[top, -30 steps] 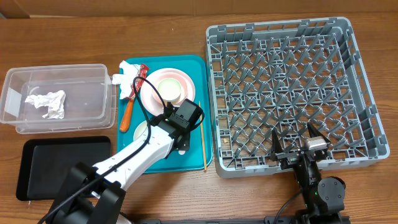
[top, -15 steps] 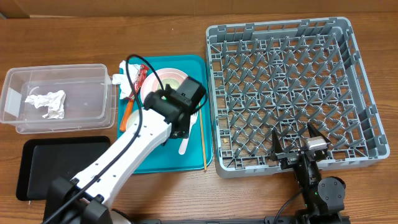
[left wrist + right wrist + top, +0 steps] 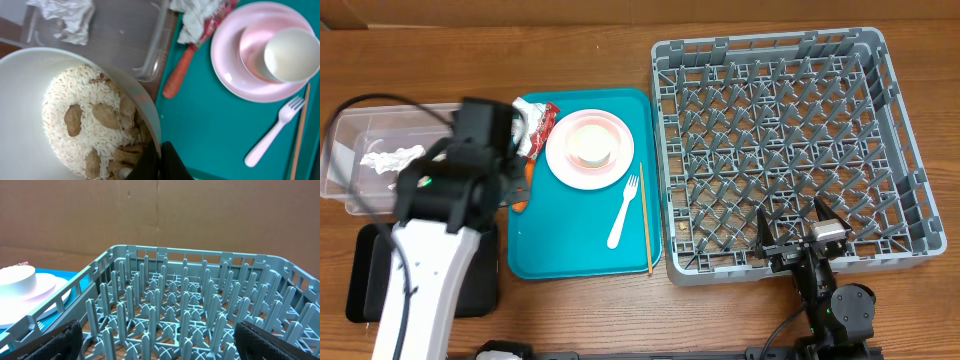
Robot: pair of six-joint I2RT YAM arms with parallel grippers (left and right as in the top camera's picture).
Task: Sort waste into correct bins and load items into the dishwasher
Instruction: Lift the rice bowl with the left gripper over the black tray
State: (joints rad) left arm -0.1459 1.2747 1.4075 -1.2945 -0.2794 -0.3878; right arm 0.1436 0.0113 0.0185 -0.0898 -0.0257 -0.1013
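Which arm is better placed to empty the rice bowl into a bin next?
Left. The left gripper is shut on the white bowl of rice, close to the clear tub. The right gripper sits open at the dish rack, far from both.

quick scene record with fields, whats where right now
left pincer: shut on the white bowl rim, at the clear tub
white bowl: holds rice and brownish scraps
clear tub: crumpled tissue inside
teal tray: pink plate, fork, chopstick, carrot stick
right pincer: open, at the dish rack near edge
dish rack: no dishes in it
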